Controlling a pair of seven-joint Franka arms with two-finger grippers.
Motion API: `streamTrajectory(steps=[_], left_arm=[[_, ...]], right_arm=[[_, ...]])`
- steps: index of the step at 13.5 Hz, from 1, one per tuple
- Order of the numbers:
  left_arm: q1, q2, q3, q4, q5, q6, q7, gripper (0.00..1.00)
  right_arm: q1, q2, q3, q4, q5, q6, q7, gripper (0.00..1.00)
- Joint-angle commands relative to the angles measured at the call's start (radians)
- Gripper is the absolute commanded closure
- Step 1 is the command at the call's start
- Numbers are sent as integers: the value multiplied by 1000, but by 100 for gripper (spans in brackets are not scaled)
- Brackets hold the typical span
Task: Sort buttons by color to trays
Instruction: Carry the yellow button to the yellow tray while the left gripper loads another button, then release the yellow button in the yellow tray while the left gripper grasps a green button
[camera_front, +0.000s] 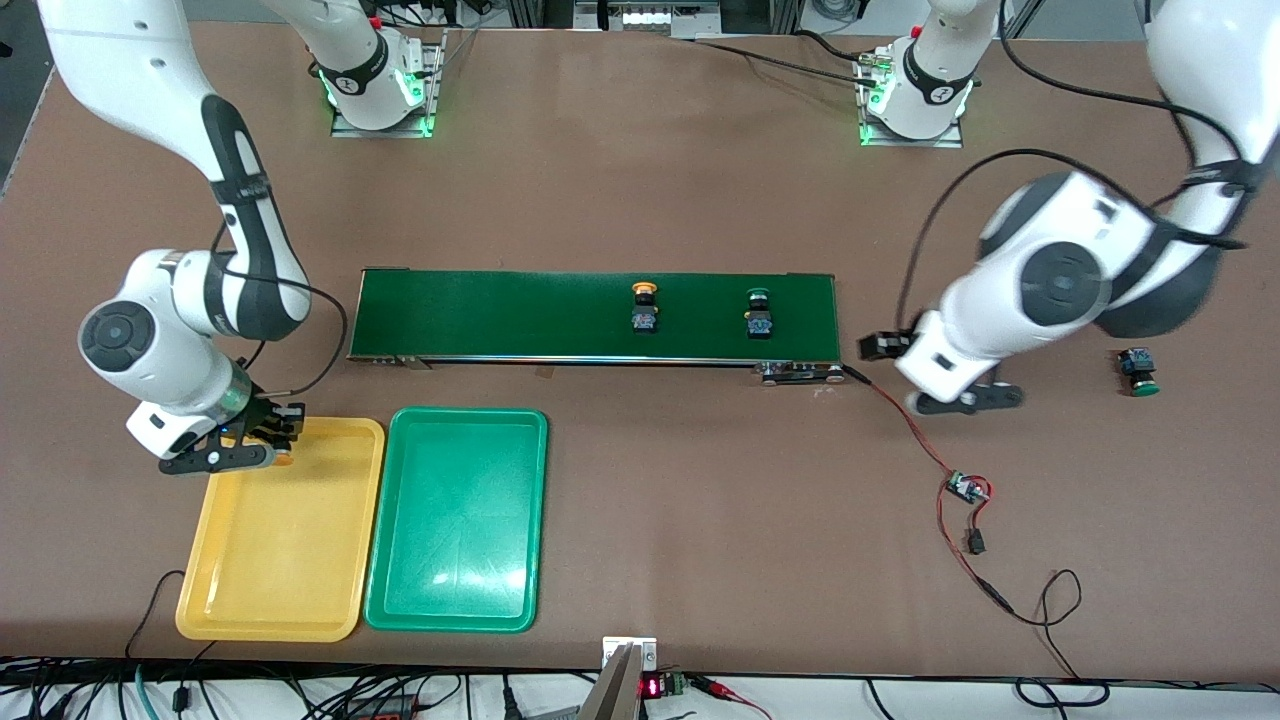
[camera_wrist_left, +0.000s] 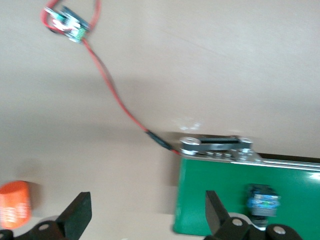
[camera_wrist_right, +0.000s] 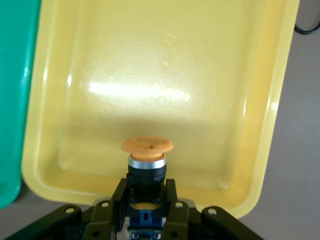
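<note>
So the right gripper (camera_front: 262, 440) is up over the yellow tray (camera_front: 280, 560), at the short edge closest to the belt, with its fingers (camera_wrist_right: 120, 192) clamped on an orange-capped button (camera_wrist_right: 146, 159), cap pointing out over the tray floor. The green tray (camera_front: 455, 520) sits right beside the yellow one, nothing in it.

On the conveyor belt (camera_front: 500, 315) there's a second orange-capped button (camera_front: 645, 306) and a green-capped button (camera_front: 759, 311), well apart from each other.

The left gripper (camera_front: 962, 398) hangs over bare table just off the belt's end, fingers (camera_wrist_left: 80, 212) spread wide, holding nothing. Another green-capped button (camera_front: 1137, 371) lies on the table toward the left arm's end. The left wrist view also catches an orange cylinder (camera_wrist_left: 16, 204) near the fingers.
</note>
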Motion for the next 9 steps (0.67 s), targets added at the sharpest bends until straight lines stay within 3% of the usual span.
streamTrajectory(steps=[1, 5, 9], left_arm=[[73, 0, 1, 22, 2, -45, 120, 0], [259, 14, 28, 2, 130, -44, 397, 0], [340, 16, 197, -1, 152, 79, 638, 0]], right_arm=[[-3, 36, -2, 30, -4, 26, -1, 75], [-15, 64, -3, 29, -4, 75, -8, 43], [-6, 56, -3, 21, -4, 72, -2, 21]])
